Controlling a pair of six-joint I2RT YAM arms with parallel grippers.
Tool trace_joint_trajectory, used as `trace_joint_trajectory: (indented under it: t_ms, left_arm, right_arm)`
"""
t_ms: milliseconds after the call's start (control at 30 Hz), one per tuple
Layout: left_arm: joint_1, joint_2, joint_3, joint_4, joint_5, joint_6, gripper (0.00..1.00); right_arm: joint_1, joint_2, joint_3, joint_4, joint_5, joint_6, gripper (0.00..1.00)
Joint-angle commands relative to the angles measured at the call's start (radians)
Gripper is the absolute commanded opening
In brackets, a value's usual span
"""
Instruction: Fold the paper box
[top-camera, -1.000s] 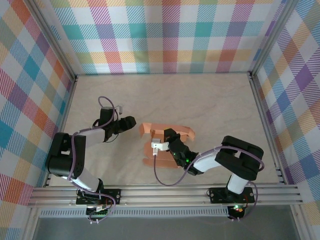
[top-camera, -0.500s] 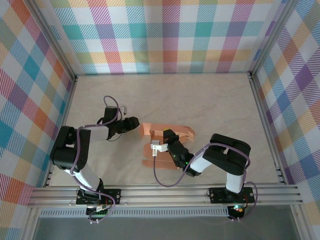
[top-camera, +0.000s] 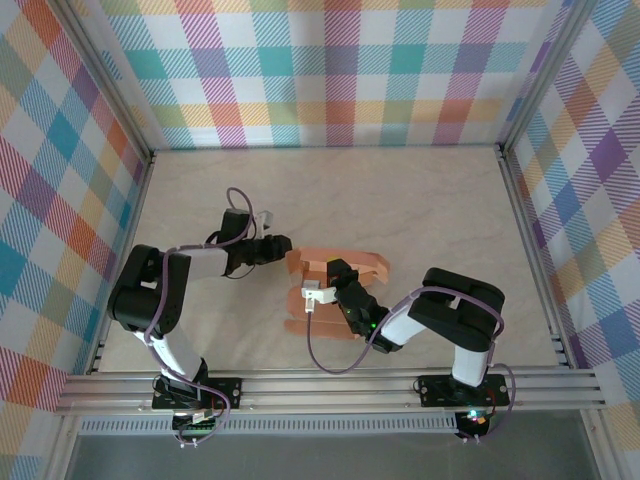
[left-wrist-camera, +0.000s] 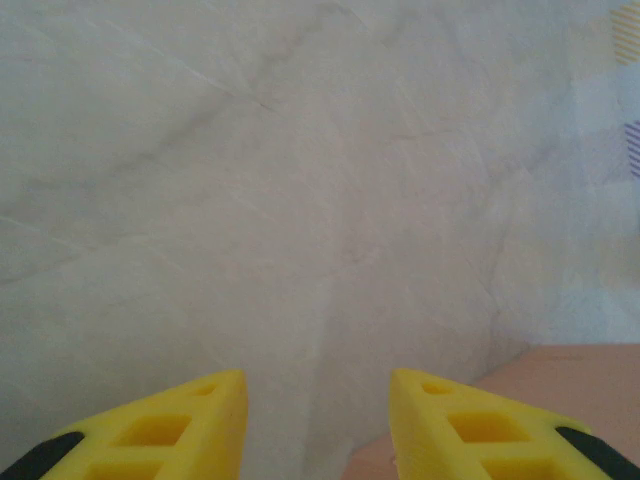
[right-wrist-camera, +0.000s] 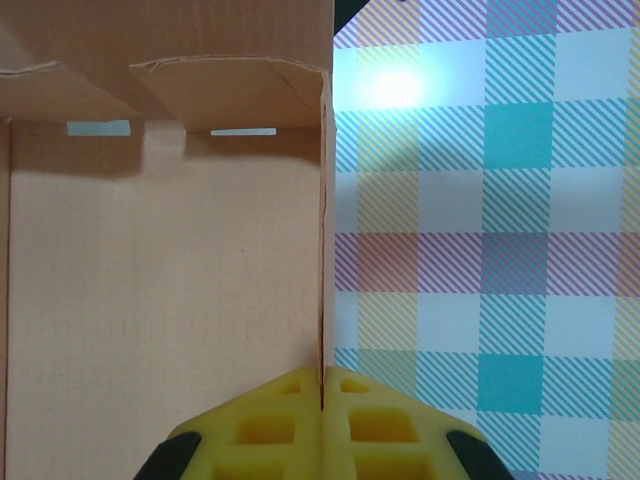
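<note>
The salmon-orange paper box (top-camera: 345, 268) lies partly folded at the table's middle, with raised panels. My right gripper (top-camera: 334, 274) is shut on the edge of one upright panel. In the right wrist view that thin panel edge (right-wrist-camera: 322, 230) runs straight into the closed yellow fingertips (right-wrist-camera: 290, 392), with the box's inner face (right-wrist-camera: 160, 300) spreading left. My left gripper (top-camera: 282, 246) is open beside the box's left end. Its yellow fingers (left-wrist-camera: 190, 420) stand apart over the bare tabletop, with a corner of the box (left-wrist-camera: 560, 375) by the right finger.
The table (top-camera: 420, 200) is pale marbled and ringed by checked fabric walls (top-camera: 330, 70). An aluminium rail (top-camera: 330, 385) runs along the near edge by both arm bases. Open tabletop lies behind and to the right of the box.
My left gripper has moved right across the table until it reaches the box's left end. My right gripper stays clamped on the panel, and its arm has drawn in slightly.
</note>
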Motion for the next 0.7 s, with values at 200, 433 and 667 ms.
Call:
trace_joint_trajectory:
  t_ms: [200,433,667]
  left_arm:
    - [-0.071,-0.123,-0.148,0.105,-0.002,0.043,0.38]
    - [-0.149,-0.239,-0.257,0.205,-0.128,0.106,0.36]
    - [-0.181,-0.266,-0.309,0.275,-0.156,0.19,0.36]
  right_arm:
    - [-0.004,-0.05,0.006,-0.136,-0.011,0.094,0.0]
    - [-0.012,-0.075,0.012,-0.201,-0.017,0.139,0.0]
    - [-0.012,-0.075,0.018,-0.214,-0.021,0.16,0.0]
